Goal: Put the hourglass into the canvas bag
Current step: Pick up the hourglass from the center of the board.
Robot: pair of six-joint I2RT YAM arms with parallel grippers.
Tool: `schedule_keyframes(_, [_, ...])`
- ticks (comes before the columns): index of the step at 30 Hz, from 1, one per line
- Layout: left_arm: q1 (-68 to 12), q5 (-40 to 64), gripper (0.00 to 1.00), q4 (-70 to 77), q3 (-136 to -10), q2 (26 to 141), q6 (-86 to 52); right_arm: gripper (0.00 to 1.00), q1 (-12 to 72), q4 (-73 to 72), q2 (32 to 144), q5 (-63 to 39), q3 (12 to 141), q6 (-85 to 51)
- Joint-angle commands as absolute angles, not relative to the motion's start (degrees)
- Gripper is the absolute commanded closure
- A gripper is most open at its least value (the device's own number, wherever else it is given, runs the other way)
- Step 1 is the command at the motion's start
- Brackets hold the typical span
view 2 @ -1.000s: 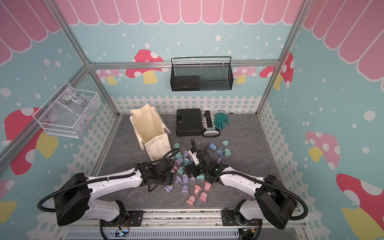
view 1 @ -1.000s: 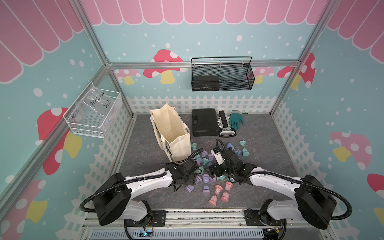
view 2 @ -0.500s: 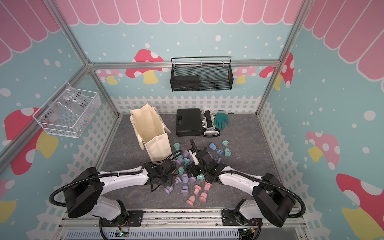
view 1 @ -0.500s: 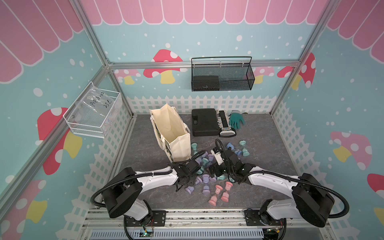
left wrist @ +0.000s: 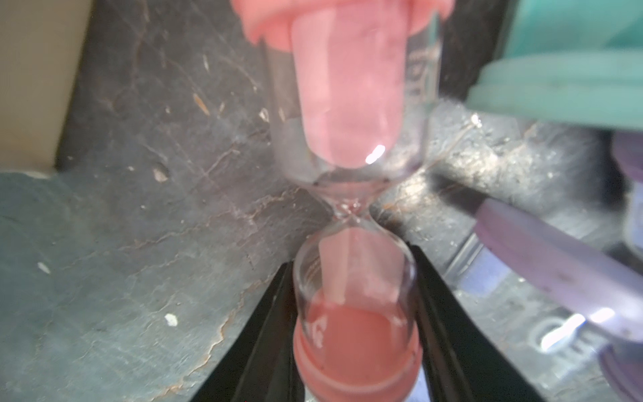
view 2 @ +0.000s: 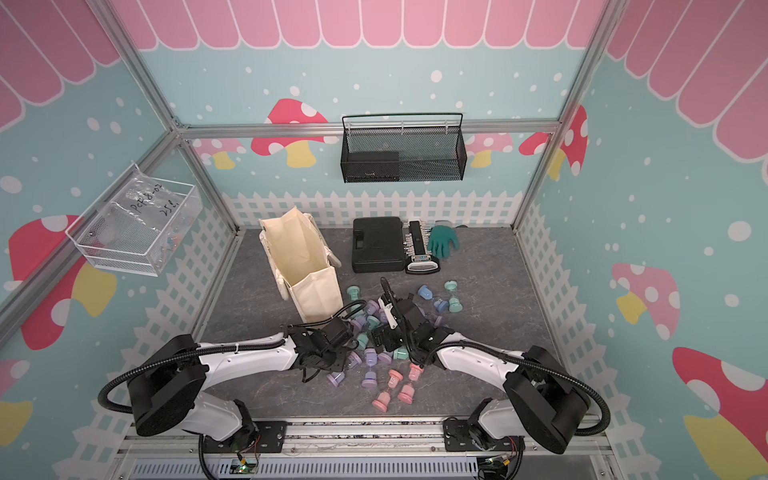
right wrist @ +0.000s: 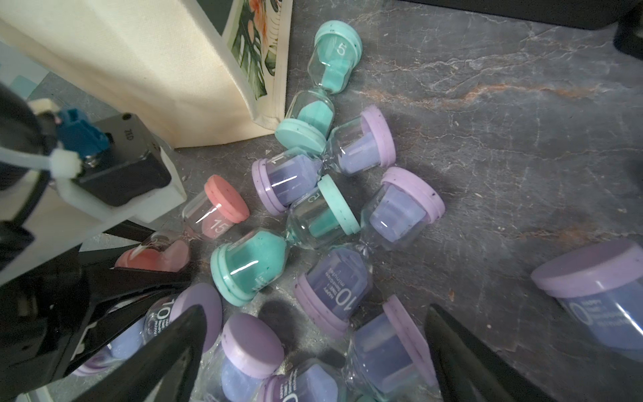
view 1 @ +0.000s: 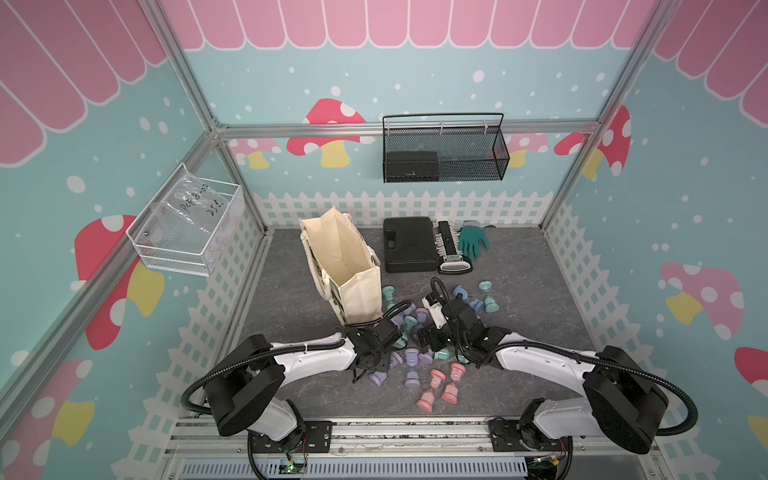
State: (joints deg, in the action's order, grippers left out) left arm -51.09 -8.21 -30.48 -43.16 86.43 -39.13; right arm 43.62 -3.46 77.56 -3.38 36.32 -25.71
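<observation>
Your canvas bag (view 1: 357, 286) is cream, with a green leaf print on its side panel. The pink hourglass (left wrist: 351, 313) holds pink sand. Beside it lie a teal hourglass (right wrist: 250, 264) and a lilac hourglass (right wrist: 334, 282). The desk (right wrist: 487, 139) is dark grey, marbled with rusty veins. The case (view 1: 409, 245) is black and the glove (view 1: 473, 243) teal.

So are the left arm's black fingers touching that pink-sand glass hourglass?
Touching. The left wrist view shows both black fingers pressed against one bulb of the pink-sand glass hourglass, with no gap on either side.
</observation>
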Motion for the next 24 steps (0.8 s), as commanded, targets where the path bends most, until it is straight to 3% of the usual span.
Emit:
schedule_keyframes(1, [-51.3,-7.8,0.69,-29.4,-43.5,84.9,-38.5,0.00,44.1,-4.5,77.6,-2.2,37.5,-25.6])
schedule_keyframes(24, [-51.3,-8.3,0.77,-34.3,-51.2,72.4,-35.6,0.00,44.1,-4.1,67.3,2.3,37.5,-24.2])
